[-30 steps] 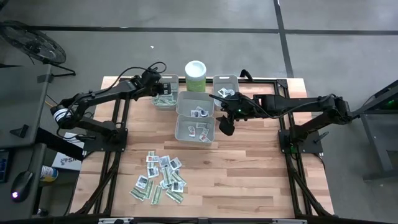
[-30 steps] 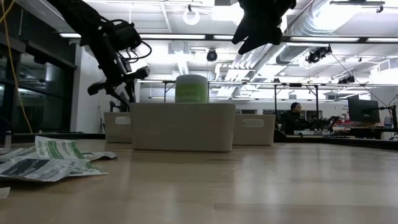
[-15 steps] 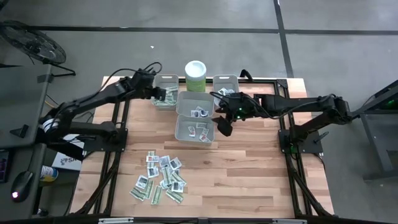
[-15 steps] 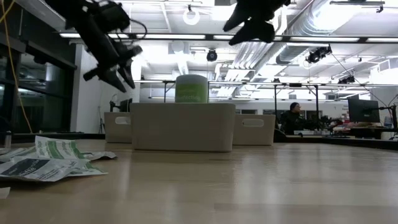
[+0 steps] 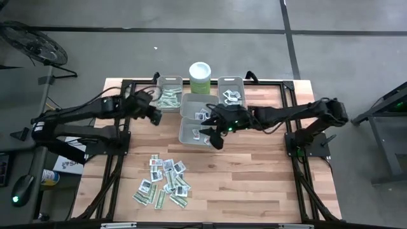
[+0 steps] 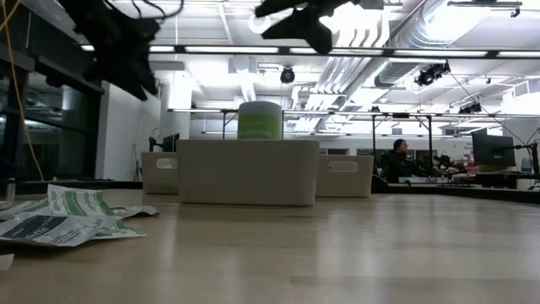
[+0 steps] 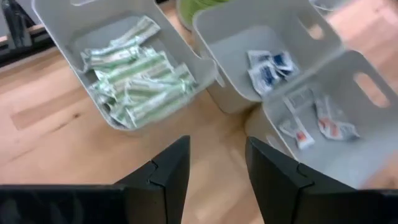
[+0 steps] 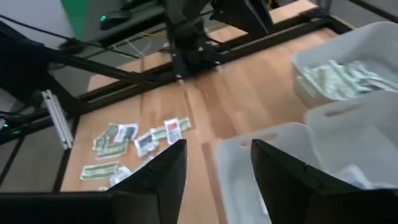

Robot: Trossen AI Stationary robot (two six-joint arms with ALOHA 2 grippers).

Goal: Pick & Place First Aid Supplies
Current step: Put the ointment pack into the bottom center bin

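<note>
Two dark jointed arms, black cables, angular fingers (image 7: 168, 177).

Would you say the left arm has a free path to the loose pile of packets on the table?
Probably yes: the left gripper is open and empty beside the bins, and only bare table lies between it and the pile of packets.

You are looking at a pale planked wooden table (image 5: 254, 184) scattered with small green-and-white paper packets (image 5: 164, 183), grey rectangular plastic bins (image 5: 199, 132) holding white squares with dark print (image 7: 268, 67), and a pale green white-lidded canister (image 5: 200, 77).
</note>
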